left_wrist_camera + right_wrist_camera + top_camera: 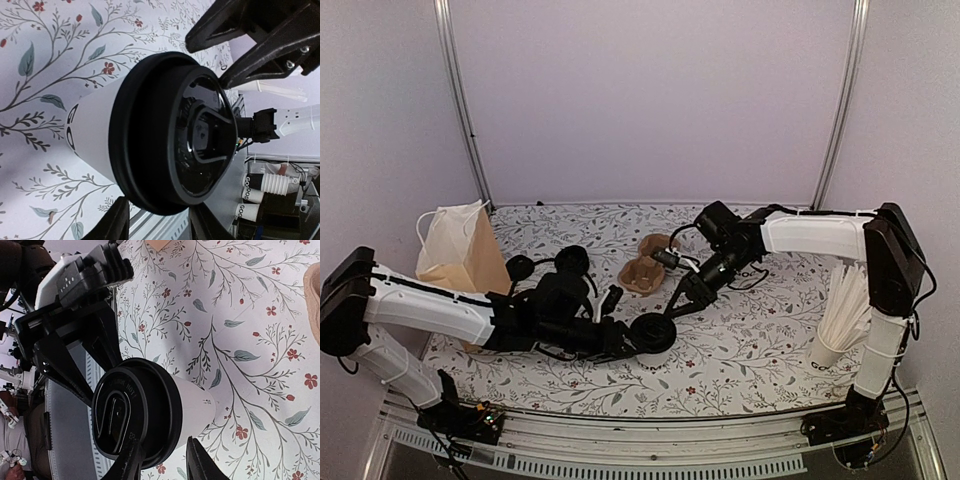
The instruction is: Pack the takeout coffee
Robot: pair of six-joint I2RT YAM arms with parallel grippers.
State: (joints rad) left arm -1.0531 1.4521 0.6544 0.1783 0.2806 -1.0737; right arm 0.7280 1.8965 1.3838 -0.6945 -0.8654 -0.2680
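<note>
A takeout coffee cup (653, 333), white with a black lid, stands on the floral tablecloth at front centre. It fills the left wrist view (170, 130) and shows in the right wrist view (140, 415). My left gripper (628, 338) lies on its side, jaws opening at the lid's left rim (160, 202). My right gripper (672, 308) is open at the lid's far right edge, one finger over the lid top, the other beside the cup wall (165, 440). Two more lidded cups (570, 262) (520, 267) stand behind my left arm.
A brown pulp cup carrier (645, 268) lies just behind the cup. A paper bag (460, 250) stands at the left. A white cup full of white straws (840, 315) stands at the right front. The table's front rail runs in front of the cup.
</note>
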